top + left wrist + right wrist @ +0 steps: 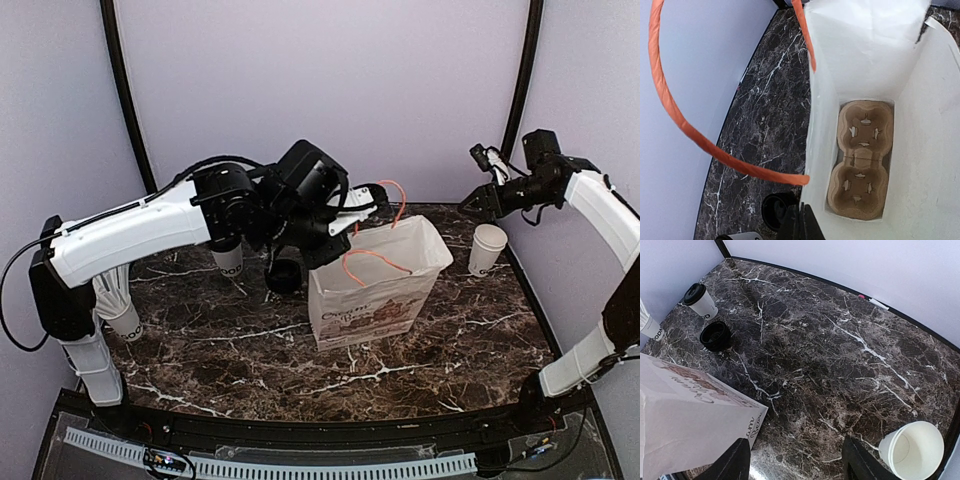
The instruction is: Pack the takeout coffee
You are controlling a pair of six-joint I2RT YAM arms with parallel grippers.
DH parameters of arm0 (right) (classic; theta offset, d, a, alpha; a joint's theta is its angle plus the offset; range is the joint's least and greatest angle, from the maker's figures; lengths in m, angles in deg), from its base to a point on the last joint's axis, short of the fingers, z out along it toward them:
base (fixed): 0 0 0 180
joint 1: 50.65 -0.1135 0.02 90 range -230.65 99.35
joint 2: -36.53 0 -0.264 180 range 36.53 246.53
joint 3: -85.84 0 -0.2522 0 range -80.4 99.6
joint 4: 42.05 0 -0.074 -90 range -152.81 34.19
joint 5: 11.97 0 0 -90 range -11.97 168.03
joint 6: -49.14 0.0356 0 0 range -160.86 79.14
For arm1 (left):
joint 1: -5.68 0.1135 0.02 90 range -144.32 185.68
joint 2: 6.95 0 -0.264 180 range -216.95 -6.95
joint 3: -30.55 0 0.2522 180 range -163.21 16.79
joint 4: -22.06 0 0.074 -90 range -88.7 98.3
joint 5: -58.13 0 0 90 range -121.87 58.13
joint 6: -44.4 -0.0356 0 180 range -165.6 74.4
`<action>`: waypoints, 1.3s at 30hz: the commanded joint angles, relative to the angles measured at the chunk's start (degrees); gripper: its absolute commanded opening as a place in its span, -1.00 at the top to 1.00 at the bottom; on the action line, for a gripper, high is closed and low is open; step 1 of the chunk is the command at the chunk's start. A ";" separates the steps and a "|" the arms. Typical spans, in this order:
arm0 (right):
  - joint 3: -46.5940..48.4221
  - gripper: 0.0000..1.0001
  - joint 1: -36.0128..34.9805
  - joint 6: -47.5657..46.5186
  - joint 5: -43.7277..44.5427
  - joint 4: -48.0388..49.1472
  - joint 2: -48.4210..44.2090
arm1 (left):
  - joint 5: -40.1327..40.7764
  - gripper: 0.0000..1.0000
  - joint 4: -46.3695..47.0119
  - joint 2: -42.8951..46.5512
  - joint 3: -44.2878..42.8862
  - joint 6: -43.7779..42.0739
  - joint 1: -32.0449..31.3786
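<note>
The takeout coffee (701, 300), a white cup with a black lid, stands at the table's far left. In the top view only its lower part (229, 263) shows under my left arm. A white paper bag (375, 290) with orange handles stands open mid-table. A brown cup carrier (862, 160) lies on its bottom. My left gripper (801, 224) is shut on the bag's left rim (807, 195), about a hand's width right of the coffee. My right gripper (797, 465) is open and empty, high above the table's right side (478, 200).
A black round lid or cup (716, 336) lies between the coffee and the bag, and also shows in the top view (285, 276). A white cup with straws (120, 300) stands at the left edge. An open white cup (487, 248) stands right of the bag.
</note>
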 commanded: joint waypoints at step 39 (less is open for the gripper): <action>-7.46 -0.31 -0.15 1.31 -6.54 5.96 -4.38 | -9.09 0.99 5.02 11.75 17.68 16.53 -16.70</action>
